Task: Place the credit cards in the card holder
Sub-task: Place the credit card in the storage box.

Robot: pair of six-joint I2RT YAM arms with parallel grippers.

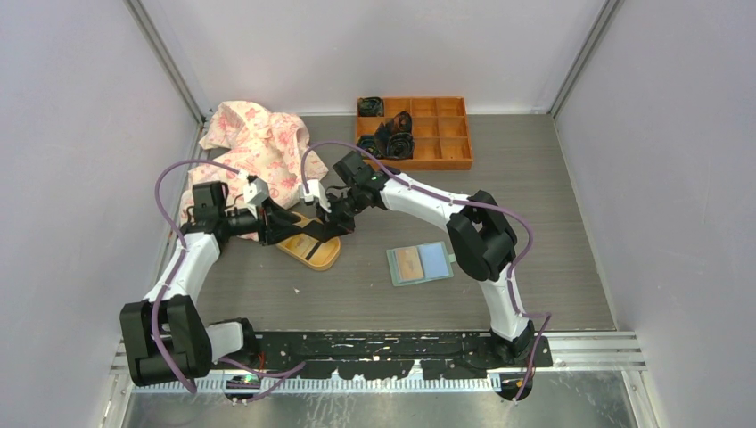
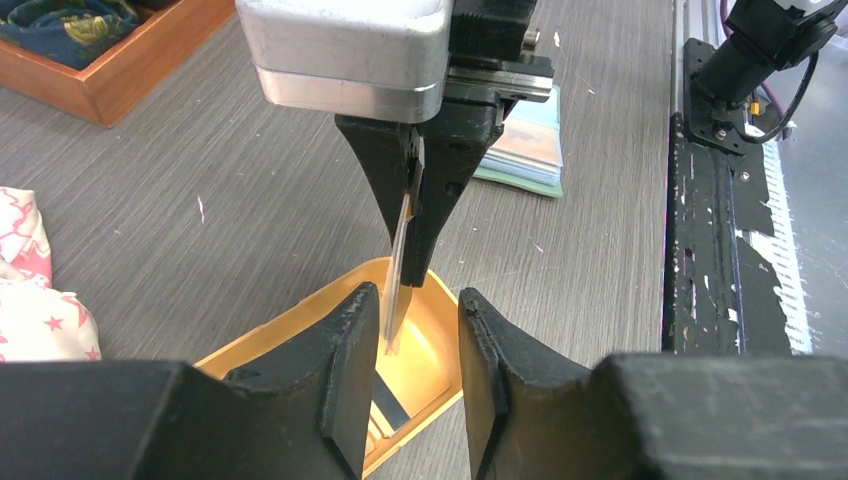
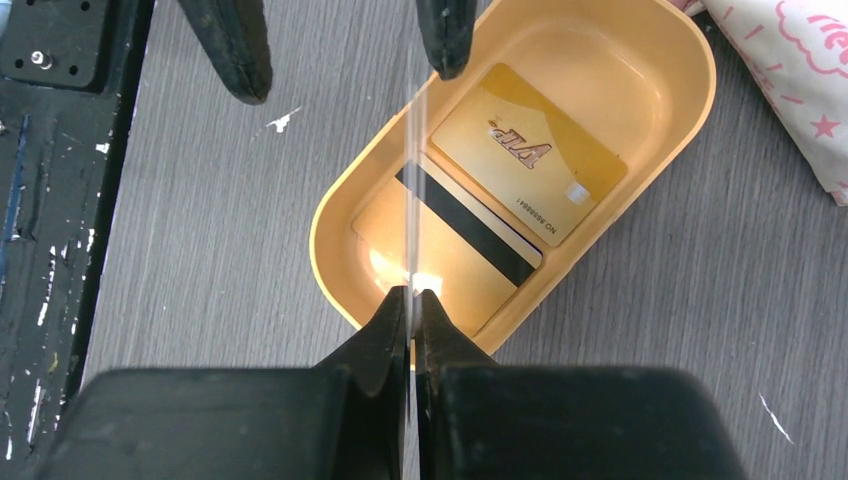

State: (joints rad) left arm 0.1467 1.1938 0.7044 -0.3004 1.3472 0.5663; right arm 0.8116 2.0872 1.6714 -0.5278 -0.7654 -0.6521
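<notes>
Right jaws clench thin pale card edge-up, pointing between released left jaws; only right wrist shows gold VIP card in yellow oval dish.

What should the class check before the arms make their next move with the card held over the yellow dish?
1. Right gripper pinching held card: ok.
2. Left gripper straddling that card: ok.
3. Left fingers clamped on it: not ok, gap shows.
4. Dish emptied: not ok; gold card and striped card lie inside.
5. Card holder lying flat, uncovered: ok.
6. Free sleeve in holder: cannot tell.
</notes>
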